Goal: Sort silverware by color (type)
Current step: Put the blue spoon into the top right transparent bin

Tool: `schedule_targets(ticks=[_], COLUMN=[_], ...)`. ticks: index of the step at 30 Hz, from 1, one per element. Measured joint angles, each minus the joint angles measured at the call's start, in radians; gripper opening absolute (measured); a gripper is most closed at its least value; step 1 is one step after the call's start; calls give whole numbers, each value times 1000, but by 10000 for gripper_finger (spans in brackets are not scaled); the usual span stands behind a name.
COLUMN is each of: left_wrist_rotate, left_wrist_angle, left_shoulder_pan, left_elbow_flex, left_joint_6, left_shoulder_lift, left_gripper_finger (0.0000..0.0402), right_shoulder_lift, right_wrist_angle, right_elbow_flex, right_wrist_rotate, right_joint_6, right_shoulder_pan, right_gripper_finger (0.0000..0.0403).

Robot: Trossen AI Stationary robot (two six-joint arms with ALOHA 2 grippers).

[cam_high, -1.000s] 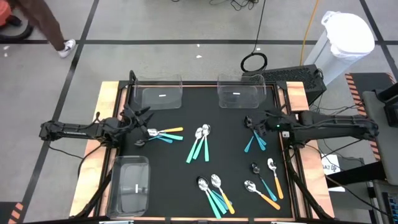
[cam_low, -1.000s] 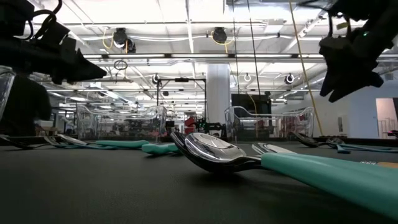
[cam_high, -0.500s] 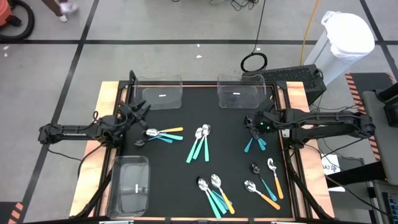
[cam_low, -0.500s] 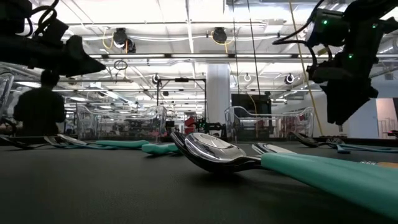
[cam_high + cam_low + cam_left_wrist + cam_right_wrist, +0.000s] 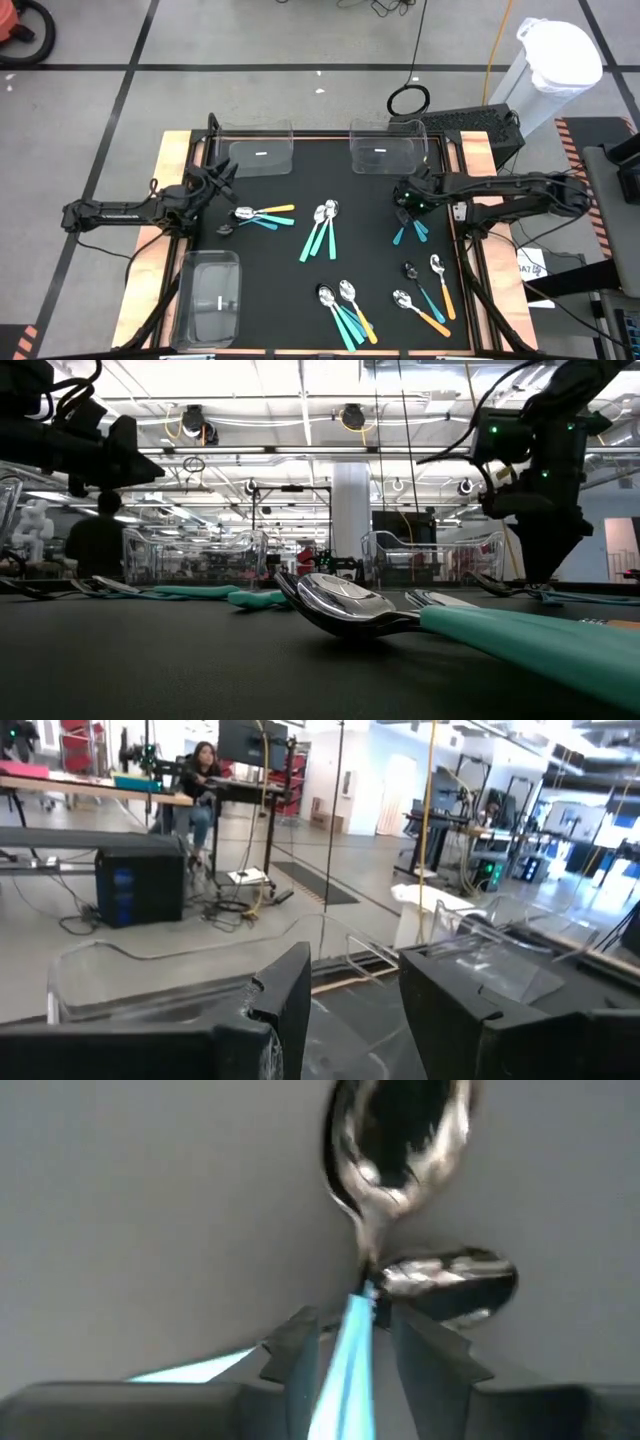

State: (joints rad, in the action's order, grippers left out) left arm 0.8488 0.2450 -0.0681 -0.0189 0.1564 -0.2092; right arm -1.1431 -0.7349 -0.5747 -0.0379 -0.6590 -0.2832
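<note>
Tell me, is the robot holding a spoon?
Almost: the right gripper has its fingers around a light blue spoon at the handle, near the bowl. The left gripper holds nothing.
</note>
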Motion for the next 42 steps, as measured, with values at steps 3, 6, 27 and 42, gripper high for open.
schedule_targets(ticks=[3,6,27,42], left_wrist_rotate=[6,19,51,54], left_wrist_angle=[27,31,2,-14], left_shoulder_pan=[0,0,-25,-30], left_elbow_flex=[-1,-1,-1,-1], left_joint_6=[5,23,-96,41], left_shoulder_lift=[0,0,0,2], left_gripper_finger=[153,153,153,153], right_shoulder_lift=[-30,-53,-125,-215], right_wrist_angle=[-9,17,13,7], right_elbow_flex=[0,0,-80,-82], right_wrist_rotate=[-42,-42,-10,4], right_joint_6=[35,72,63,135], right_shoulder_pan=[-8,-12,-39,-39], right_gripper_finger=[98,89,76,27])
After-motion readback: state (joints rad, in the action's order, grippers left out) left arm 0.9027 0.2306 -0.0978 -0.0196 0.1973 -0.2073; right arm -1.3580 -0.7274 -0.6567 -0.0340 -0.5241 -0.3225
